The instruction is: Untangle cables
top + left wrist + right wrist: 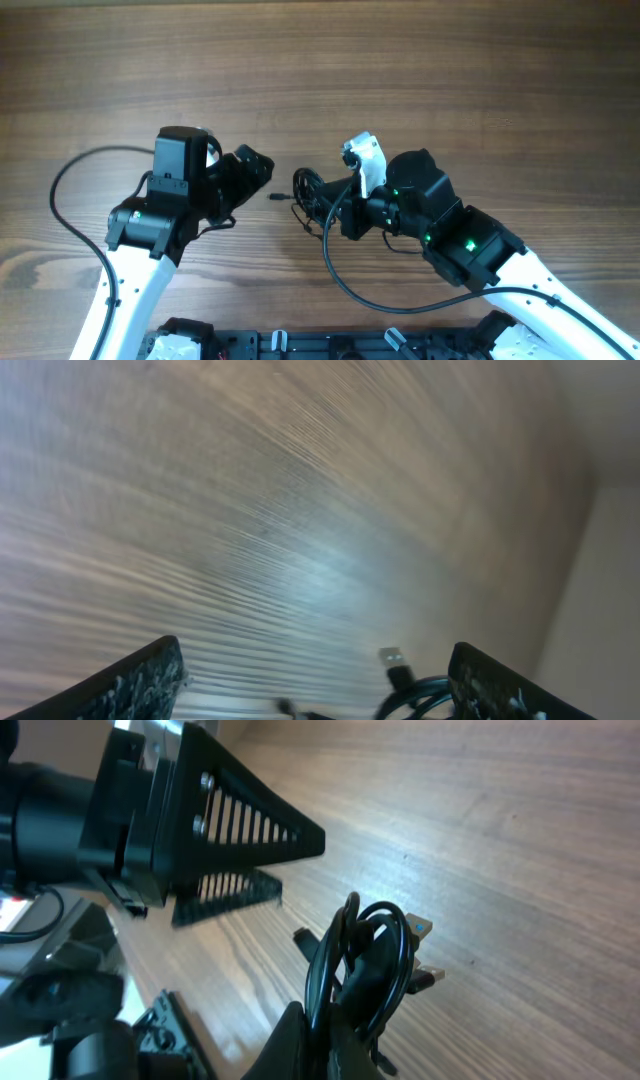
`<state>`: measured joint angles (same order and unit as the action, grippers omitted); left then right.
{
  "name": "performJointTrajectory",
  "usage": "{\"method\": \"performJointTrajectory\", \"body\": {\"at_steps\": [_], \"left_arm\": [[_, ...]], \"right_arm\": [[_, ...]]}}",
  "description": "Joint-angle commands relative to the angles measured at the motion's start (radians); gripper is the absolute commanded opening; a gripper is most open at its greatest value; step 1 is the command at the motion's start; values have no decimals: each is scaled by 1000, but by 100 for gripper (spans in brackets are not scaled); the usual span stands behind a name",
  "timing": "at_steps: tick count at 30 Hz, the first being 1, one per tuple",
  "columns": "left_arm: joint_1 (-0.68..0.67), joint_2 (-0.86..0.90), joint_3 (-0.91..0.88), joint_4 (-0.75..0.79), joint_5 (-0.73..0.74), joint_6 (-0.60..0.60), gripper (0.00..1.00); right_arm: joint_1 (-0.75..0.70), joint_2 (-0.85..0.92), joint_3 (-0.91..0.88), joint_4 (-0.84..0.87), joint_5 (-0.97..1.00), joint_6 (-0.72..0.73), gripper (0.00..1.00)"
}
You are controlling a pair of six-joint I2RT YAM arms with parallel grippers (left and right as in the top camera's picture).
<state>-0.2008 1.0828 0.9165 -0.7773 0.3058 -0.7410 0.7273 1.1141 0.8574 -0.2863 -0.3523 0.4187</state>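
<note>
The cables are a small dark bunch of thin black loops held above the wooden table between the two arms. My right gripper is shut on the bunch. In the right wrist view its closed fingers pinch one loop of the cables, which stand up from the jaws with two plug ends poking right. My left gripper is open just left of the bunch. In the left wrist view its gripper has nothing between the fingers, and a silver plug and a cable loop lie near the right finger.
Thick black arm cords curve over the table at the left and at the front right. A black rail runs along the near edge. A loose plug end lies between the grippers. The left gripper's lattice finger shows close by in the right wrist view.
</note>
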Motion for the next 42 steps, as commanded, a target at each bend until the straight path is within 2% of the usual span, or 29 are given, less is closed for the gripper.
{"method": "performJointTrajectory", "body": {"at_steps": [1,2,5,8,10,12,16,17,19,21,30,37,42], "left_arm": [[0,3,13,0,69,475,87],[0,3,13,4,118,557,87],[0,3,13,11,270,703,84],[3,3,13,11,435,814,78],[3,3,13,11,522,866,76],[3,3,13,11,547,869,75],[3,3,13,15,573,869,66],[3,3,13,19,573,869,58],[3,4,13,29,573,869,58],[3,4,13,28,573,868,54],[3,37,13,-6,573,867,54],[3,96,13,-2,612,865,44],[2,98,13,3,619,865,42]], "right_arm": [[-65,-19,3,-17,-257,-89,4],[-110,-18,3,-31,-362,-109,4],[-216,-18,3,-61,-502,-133,4],[-348,-12,0,-73,-740,-222,4],[-394,5,0,-75,-832,-235,4],[-409,27,0,-85,-851,-236,4],[-408,119,-1,-81,-981,-299,4],[-408,156,-1,-74,-1030,-307,4],[-408,209,-1,-58,-1067,-307,5],[-408,241,-1,-29,-1113,-307,5],[-408,254,-1,153,-1139,-179,5],[-408,254,-1,174,-1136,-147,5],[-408,254,-1,175,-1114,-127,5]]}}
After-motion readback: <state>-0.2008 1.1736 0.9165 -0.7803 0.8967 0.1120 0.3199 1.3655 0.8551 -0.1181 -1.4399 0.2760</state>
